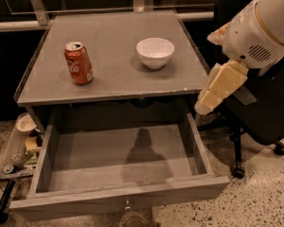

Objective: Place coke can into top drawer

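Note:
The coke can (78,63), red with white script and a silver top, stands upright on the left part of the grey table top (118,82). The top drawer (118,198) is pulled out wide below the table top, and its inside shows nothing but a shadow. A small metal knob (127,205) sits on its front panel. My gripper (206,105), cream-coloured on a white arm, hangs at the table's right edge above the drawer's right wall. It holds nothing that I can see and is far to the right of the can.
A white bowl (155,52) stands on the table top right of the can. A black wheeled chair (267,112) stands close on the right behind my arm. A low tray with clutter (20,148) sits on the floor at the left.

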